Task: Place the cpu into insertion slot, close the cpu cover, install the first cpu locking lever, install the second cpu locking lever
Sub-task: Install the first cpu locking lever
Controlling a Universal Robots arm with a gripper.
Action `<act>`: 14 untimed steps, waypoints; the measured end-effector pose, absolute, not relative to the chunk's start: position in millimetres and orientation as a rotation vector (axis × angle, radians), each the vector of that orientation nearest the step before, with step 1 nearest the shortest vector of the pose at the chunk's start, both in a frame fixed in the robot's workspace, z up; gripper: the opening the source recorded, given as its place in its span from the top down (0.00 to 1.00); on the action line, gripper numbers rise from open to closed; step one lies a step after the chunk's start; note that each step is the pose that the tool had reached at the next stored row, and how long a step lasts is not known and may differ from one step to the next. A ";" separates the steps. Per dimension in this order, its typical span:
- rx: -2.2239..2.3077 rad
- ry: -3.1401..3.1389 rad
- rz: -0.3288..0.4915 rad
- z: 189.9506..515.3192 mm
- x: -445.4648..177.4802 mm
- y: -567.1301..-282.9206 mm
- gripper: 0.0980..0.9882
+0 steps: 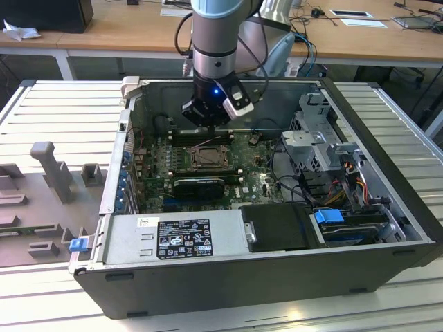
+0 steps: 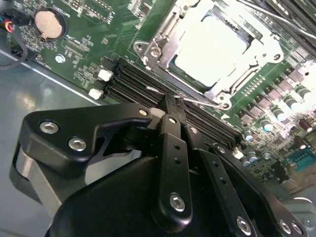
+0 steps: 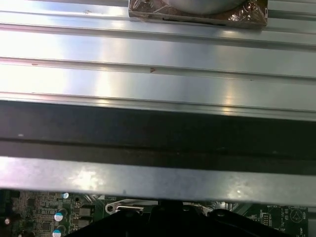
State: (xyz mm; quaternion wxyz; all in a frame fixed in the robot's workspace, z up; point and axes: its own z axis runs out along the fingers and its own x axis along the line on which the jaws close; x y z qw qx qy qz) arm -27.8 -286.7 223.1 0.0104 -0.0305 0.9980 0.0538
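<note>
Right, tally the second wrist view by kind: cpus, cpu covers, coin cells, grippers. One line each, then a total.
cpu: 1
cpu cover: 1
coin cell: 1
gripper: 1
Total: 4

exterior: high, angled down into open case (image 1: 387, 228) | wrist views: close, sharing green board (image 2: 98, 49)

A ribbed aluminium counter (image 1: 62, 111) fills the foreground, with grey moulded fixtures (image 1: 52, 169) at the exterior view's left. Behind stands a long wooden desk (image 1: 124, 34) holding papers (image 1: 356, 17). Even, bright light.
</note>
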 end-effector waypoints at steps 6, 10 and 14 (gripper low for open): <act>-0.114 3.115 0.168 218.8 -21.6 -286.7 0.99; -0.153 3.115 0.169 216.2 -19.6 -287.2 0.99; -0.153 3.115 0.169 211.7 -18.6 -287.2 0.99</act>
